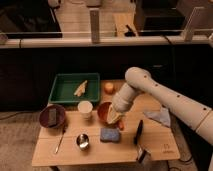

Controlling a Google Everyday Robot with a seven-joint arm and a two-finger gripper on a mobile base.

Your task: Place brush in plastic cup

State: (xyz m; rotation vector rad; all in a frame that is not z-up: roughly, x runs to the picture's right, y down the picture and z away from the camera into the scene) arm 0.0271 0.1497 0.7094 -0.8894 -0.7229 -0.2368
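Observation:
A white plastic cup point(85, 108) stands upright in the middle of the wooden table point(165, 147). A long black item that looks like the brush point(138, 133) lies at the front right, its pale end at the table's front edge. My gripper point(116, 118) hangs well above the table by an orange-red bowl point(104, 111), just right of the cup and left of the black item. The arm point(150, 90) comes in from the right.
A green tray point(65, 89) at the back left holds a tan object point(81, 88). A dark bowl point(52, 116), a spoon point(60, 140), a metal cup point(82, 141), a blue sponge point(109, 134), an orange ball point(108, 87) and a blue cloth point(160, 116) lie around.

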